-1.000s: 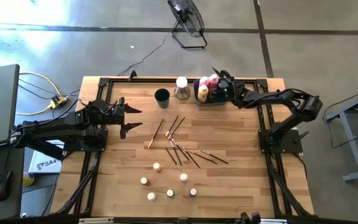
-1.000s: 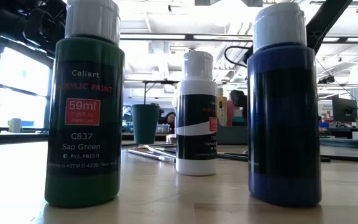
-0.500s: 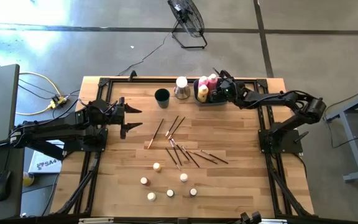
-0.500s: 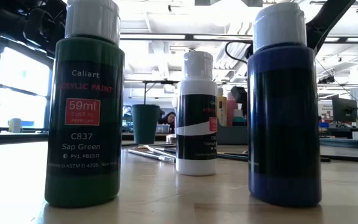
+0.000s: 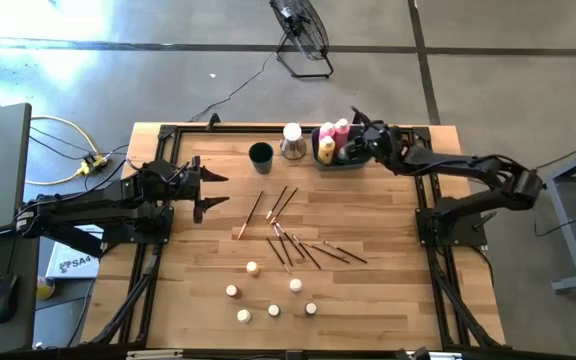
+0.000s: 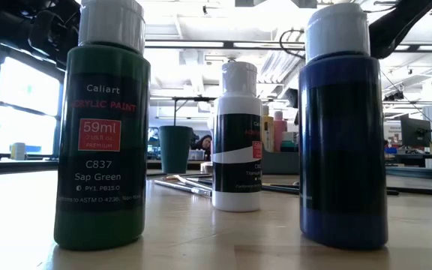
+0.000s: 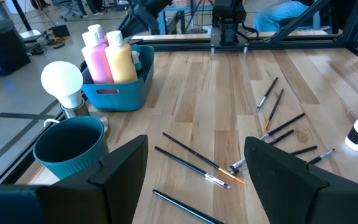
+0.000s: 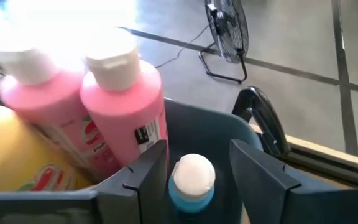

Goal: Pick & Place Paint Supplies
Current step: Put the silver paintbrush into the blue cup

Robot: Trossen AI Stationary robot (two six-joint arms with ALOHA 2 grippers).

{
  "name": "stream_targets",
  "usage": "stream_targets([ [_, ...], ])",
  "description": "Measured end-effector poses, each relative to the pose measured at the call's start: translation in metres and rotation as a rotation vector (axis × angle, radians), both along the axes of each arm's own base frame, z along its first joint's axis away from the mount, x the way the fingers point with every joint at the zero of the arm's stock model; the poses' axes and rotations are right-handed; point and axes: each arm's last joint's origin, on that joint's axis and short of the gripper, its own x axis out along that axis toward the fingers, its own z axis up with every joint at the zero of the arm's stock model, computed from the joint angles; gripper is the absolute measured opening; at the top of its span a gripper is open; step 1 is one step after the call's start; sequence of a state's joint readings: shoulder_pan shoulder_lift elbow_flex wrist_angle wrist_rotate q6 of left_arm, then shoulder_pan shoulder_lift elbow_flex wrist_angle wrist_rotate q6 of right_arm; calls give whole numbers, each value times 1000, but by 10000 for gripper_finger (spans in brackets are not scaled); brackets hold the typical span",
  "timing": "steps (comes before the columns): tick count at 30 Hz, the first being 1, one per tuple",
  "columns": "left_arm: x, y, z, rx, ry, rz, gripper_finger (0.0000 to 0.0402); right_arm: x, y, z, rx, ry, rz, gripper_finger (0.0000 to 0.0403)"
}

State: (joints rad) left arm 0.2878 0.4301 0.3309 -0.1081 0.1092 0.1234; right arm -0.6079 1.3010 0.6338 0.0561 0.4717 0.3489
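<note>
Paint supplies are only partly put away. At the table's one o'clock edge, the grey-blue bin (image 5: pixel 340 158) already contains two pink bottles (image 8: pixel 126 106), a yellow bottle (image 5: pixel 326 150) and a teal bottle (image 8: pixel 191 182). The right gripper (image 8: pixel 191 171) hangs over the bin, its parted fingers either side of the teal bottle's white cap; whether they touch it I cannot tell. Still out, by my reckoning: the brushes (image 5: pixel 293 240) scattered mid-table and six capped bottles (image 5: pixel 271 291) toward six o'clock. The left gripper (image 5: pixel 213 192) waits at nine o'clock, parted and empty.
</note>
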Motion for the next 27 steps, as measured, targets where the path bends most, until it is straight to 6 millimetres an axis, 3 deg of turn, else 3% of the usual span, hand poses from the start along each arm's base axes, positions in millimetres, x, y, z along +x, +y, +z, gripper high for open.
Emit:
stream_targets([
  [15,0,0,0,-1,-1,-1,264,3,60,53,-126,-156,327,164],
  [27,0,0,0,-4,-1,-4,264,12,100,61,-32,-259,701,164],
])
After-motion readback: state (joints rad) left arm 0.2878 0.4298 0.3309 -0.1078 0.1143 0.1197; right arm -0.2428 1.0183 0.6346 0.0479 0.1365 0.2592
